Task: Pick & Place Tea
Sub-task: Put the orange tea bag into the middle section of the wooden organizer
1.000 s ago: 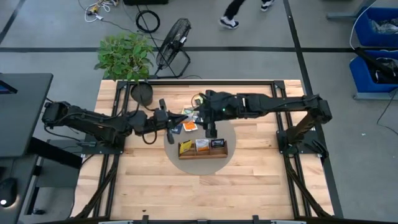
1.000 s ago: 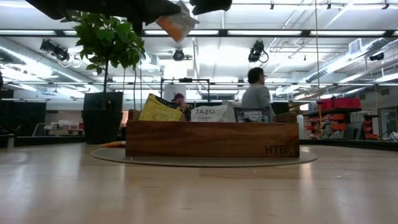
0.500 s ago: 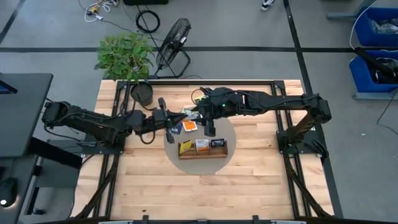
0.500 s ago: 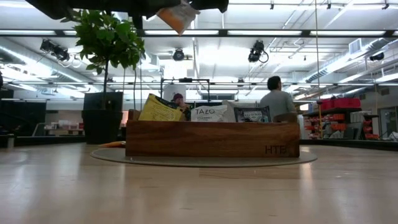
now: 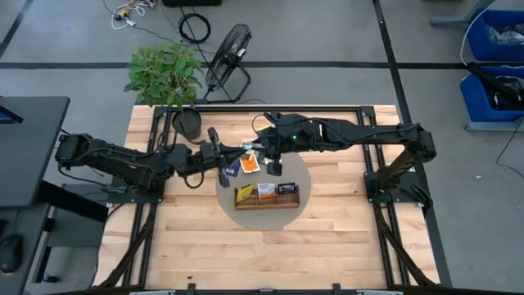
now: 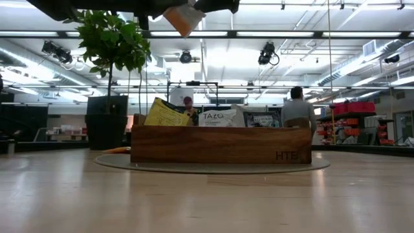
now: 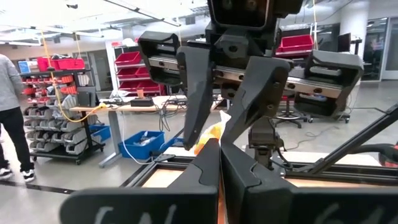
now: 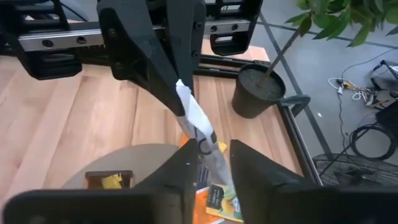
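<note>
The left hand pinches one tea packet (image 6: 183, 17); the right hand is closing on it.

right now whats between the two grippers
A tea packet, held up in the shut left gripper; the right gripper is around its other end, right wrist view.

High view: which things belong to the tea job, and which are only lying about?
Job: held tea packet, left hand, right hand, loose packets, wooden tray.
Lying about: potted plant, fan.
</note>
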{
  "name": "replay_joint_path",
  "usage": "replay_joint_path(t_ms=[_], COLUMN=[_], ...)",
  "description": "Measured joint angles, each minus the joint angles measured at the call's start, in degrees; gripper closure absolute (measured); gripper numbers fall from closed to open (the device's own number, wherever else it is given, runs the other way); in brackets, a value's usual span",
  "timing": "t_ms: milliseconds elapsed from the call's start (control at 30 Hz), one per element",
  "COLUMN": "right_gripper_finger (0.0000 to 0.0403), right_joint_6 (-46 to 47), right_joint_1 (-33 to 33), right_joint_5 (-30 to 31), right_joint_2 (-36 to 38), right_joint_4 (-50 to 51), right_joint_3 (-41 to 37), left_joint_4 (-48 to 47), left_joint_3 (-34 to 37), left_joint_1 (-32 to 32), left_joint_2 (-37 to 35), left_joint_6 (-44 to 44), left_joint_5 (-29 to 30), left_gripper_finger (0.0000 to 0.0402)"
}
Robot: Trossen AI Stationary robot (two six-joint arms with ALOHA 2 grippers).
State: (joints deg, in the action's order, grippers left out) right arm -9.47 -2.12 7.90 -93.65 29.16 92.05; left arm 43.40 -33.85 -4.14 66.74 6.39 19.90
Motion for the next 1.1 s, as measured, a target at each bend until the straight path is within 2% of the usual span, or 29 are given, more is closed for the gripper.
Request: replay_joint_path(t_ms=[267,633,733,900,1100], right_gripper_finger=[0.0396,0.0401,0.0401,0.0402,0.0402], right_joint_6=[-2.69,-3.24,-3.01,-1.24,-0.44], right_joint_1=[-0.2,-0.07,-0.15,-0.2,-0.16], right_joint_5=[-2.4,-2.12,-0.64,1.98,1.52], right_joint_2=[0.0,-0.13,-0.01,0.0,0.0], right_joint_4=[0.26,3.75,7.81,11.86,12.44], right_joint_3=[-0.03,-0.05,-0.09,-0.09,-0.09], left_joint_4=[-0.16,-3.98,-5.9,-7.74,-7.34], left_joint_3=[-0.02,-0.13,-0.09,-0.06,-0.06], left_joint_1=[0.0,0.02,0.0,0.0,0.13], left_joint_2=[0.0,0.02,0.0,0.0,0.0], left_joint_6=[0.25,0.15,-1.1,-0.94,-0.94], left_joint_5=[-0.26,-0.43,-0.28,0.77,0.9], left_gripper_finger=[0.0399,0.0399,0.0397,0.0363,0.0318])
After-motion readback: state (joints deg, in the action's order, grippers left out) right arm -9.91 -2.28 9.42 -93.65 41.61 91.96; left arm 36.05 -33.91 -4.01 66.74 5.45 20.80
